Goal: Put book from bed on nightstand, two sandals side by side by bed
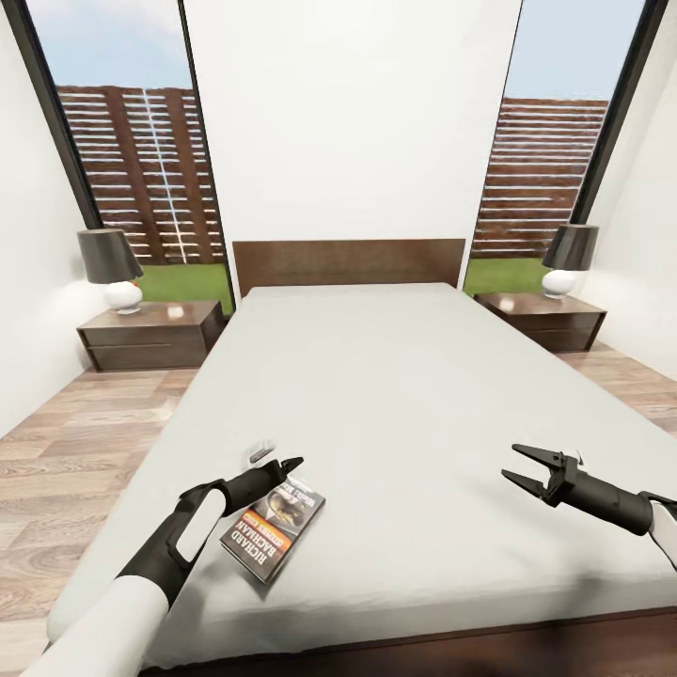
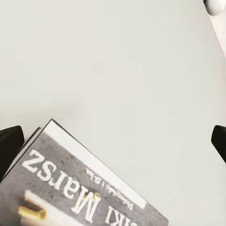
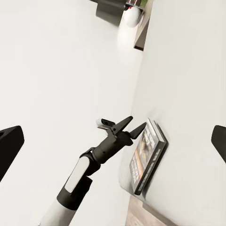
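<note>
The book (image 1: pixel 274 527) lies flat on the bed's pale grey mattress (image 1: pixel 395 395), close to the front left corner, cover up with white lettering and an orange band. My left gripper (image 1: pixel 287 465) hovers open just over the book's far edge. In the left wrist view its dark fingertips (image 2: pixel 9 146) stand wide apart with the book (image 2: pixel 80 188) below them. Over the front right of the mattress my right gripper (image 1: pixel 523 467) is open and holds nothing. The right wrist view looks across at the left gripper (image 3: pixel 136 123) and the book (image 3: pixel 148 157). The sandals are out of view.
A dark brown nightstand (image 1: pixel 150 334) stands at the bed's left and another nightstand (image 1: pixel 545 320) at its right. Each carries a lamp (image 1: pixel 111 268) (image 1: pixel 567 256) with a dark shade. Wood-plank floor (image 1: pixel 66 451) runs along both sides. Tall windows flank the headboard (image 1: pixel 348 261).
</note>
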### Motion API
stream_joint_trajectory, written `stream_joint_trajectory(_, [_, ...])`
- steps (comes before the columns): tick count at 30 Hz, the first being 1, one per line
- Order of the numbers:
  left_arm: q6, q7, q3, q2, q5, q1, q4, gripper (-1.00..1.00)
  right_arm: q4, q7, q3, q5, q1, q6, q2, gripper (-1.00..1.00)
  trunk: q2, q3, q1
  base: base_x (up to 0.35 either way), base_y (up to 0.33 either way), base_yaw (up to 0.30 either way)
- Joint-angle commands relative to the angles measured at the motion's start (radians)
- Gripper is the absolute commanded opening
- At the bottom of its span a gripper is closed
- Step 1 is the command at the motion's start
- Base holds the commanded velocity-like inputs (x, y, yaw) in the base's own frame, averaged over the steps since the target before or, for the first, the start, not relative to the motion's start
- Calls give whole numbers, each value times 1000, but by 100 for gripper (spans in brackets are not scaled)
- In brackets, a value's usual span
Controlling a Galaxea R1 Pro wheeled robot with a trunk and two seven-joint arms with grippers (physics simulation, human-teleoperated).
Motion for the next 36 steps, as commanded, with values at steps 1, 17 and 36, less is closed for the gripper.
stream_joint_trajectory(1, [4,0,-2,1,6,-1,-1,100,0,2,-1,0,-1,5,0,100,0,-1,0,0,0,0])
stream_joint_trajectory(17, [4,0,-2,1,6,0,-1,100,0,0,0,0,-1,5,1,100,-21,-10,11,0,0,0])
stream_joint_trajectory(36, [5,0,-2,1,6,0,-1,100,0,-1,0,0,-1,5,1,100,-21,-10,11,0,0,-11])
